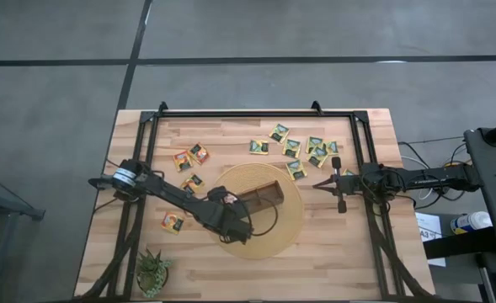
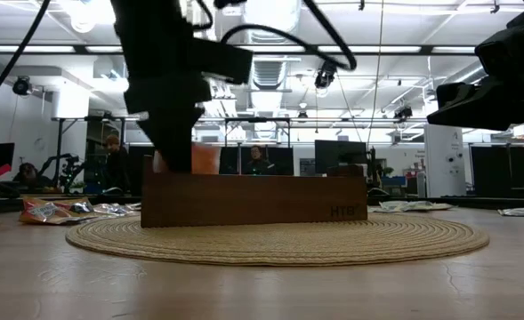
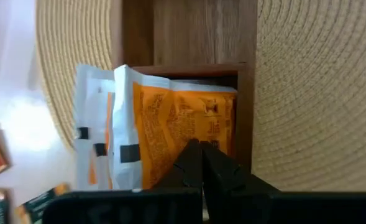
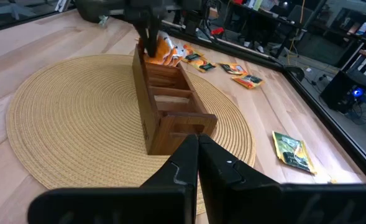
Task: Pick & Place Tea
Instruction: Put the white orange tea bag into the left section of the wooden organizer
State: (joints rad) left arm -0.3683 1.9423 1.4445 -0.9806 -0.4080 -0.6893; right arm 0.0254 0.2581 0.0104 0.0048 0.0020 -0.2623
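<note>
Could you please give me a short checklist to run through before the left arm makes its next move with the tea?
1. Left gripper shut and empty, at the orange sachet: ok.
2. Sachet over the end compartment of the box: ok.
3. Sachet fully seated in the compartment: not ok, it sticks up above the box wall.
4. Box on the mat: ok.
5. Right gripper shut, clear of the box, off the mat's edge: ok.
6. Other compartments empty: ok in the right wrist view.

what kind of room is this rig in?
Probably a robotics lab or open workshop. The low view shows a large hall with ceiling ducts, monitors on benches and seated people behind the table; the high view shows bare concrete floor around it.
</note>
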